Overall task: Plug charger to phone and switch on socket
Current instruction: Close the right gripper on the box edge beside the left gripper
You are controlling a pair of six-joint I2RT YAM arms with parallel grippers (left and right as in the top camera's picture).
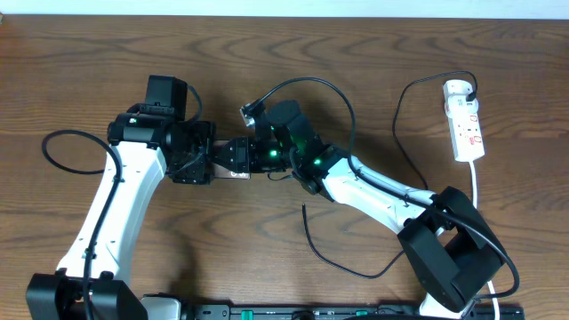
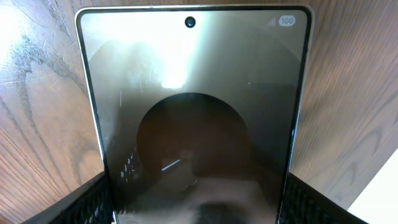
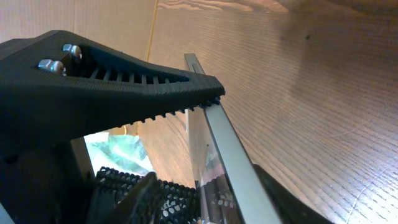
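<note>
Overhead, the phone [image 1: 233, 156] is held up above the middle of the table [image 1: 356, 36] between the two grippers, with the left gripper [image 1: 210, 162] on one end of it and the right gripper [image 1: 260, 153] at the other. The socket [image 1: 464, 120] lies well apart from the phone, beyond the right arm [image 1: 373, 191]. The charger [image 1: 396, 120] has its black plug at the socket's end and runs back under that arm. Its free tip rests on the wood near the phone, touching nothing.

From the left wrist, the phone fills the view face up, a bronze screen with a dark round shape. The left fingers [image 2: 87, 202] press on both of its long edges, pinching it.

From the right wrist, the phone [image 3: 227, 149] shows edge-on. The toothed upper finger [image 3: 124, 87] reaches over that edge. Whether the right fingers pinch the phone or stand just off it cannot be told.
</note>
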